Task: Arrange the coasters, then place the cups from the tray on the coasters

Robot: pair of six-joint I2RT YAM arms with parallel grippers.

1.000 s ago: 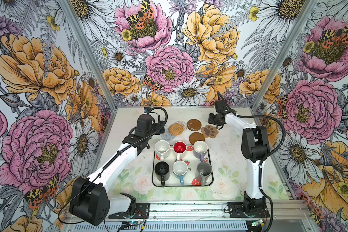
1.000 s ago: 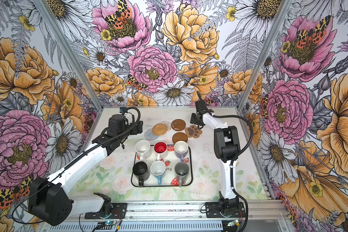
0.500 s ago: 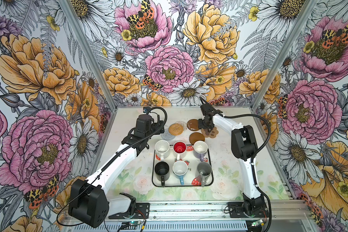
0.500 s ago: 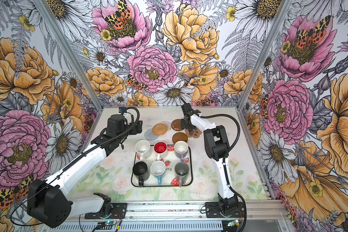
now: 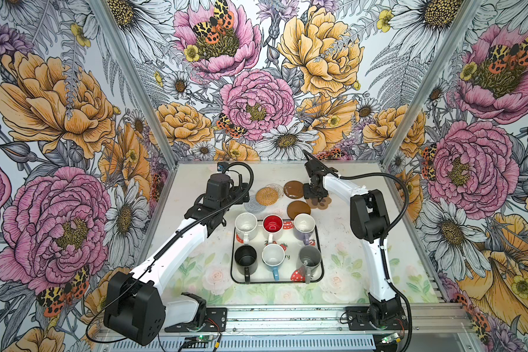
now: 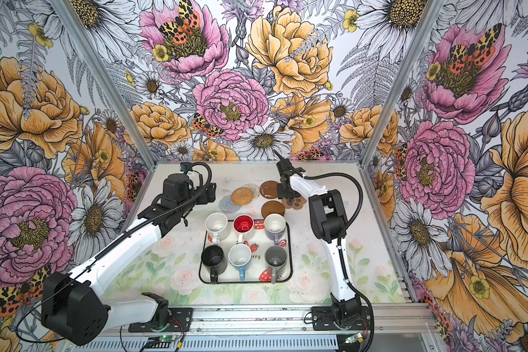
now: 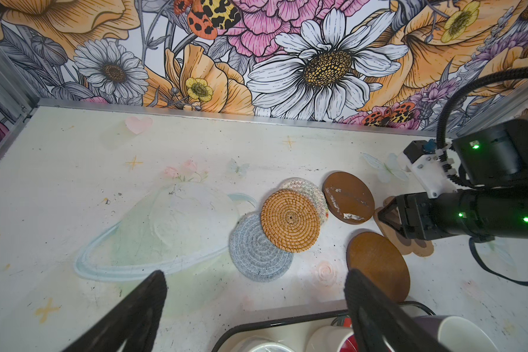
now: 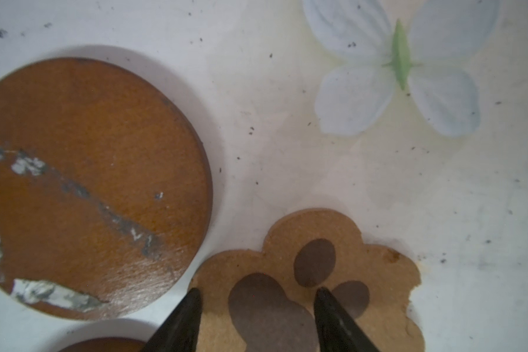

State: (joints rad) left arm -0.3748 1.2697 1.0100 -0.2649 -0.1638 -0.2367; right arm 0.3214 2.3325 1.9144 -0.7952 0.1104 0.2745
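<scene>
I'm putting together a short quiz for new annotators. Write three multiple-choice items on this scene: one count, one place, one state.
1. How many mugs stand on the tray?
A. four
B. six
C. three

2. Where does the rattan coaster lie?
A. on the tray
B. partly over the blue-grey coaster
C. inside a mug

3. The fingers of the right gripper are:
A. shut on a mug handle
B. shut on the tray rim
C. apart over the paw-shaped coaster

Answers:
1 B: both top views show two rows of three mugs on the tray.
2 B: in the left wrist view its edge covers part of the blue-grey coaster.
3 C: the right wrist view shows a gap between the fingers, with the paw-shaped coaster beneath.
</scene>
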